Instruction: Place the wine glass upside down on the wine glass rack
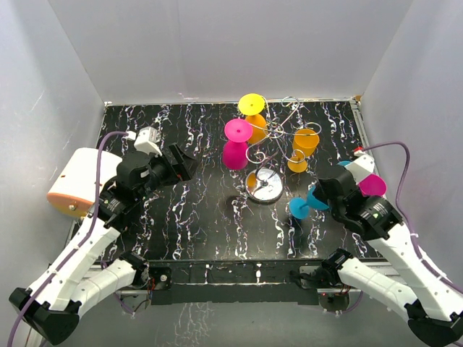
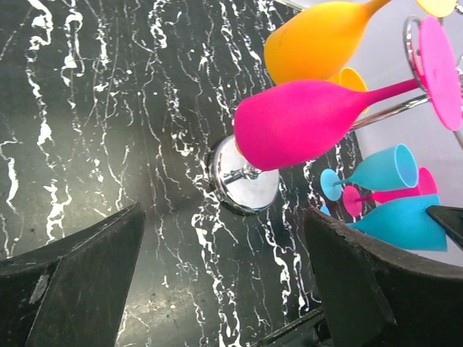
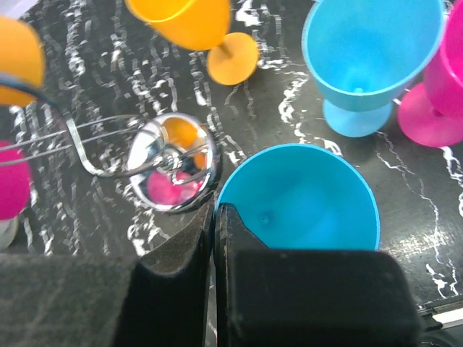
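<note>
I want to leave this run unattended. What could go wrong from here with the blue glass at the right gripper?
The right gripper seems to pinch the blue wine glass only by its thin rim, so it might pivot or slip when turned over. The wine glass rack already carries a pink glass and an orange glass; swinging in could knock them. A second blue glass stands close and may get bumped.

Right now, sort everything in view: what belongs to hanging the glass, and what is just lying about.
Job: wine glass rack; blue wine glass, rim pinched in right end effector.

Lying about: hung pink glass; hung orange glass; standing orange glass; standing blue glass; standing pink glass; left end effector, open and empty.
</note>
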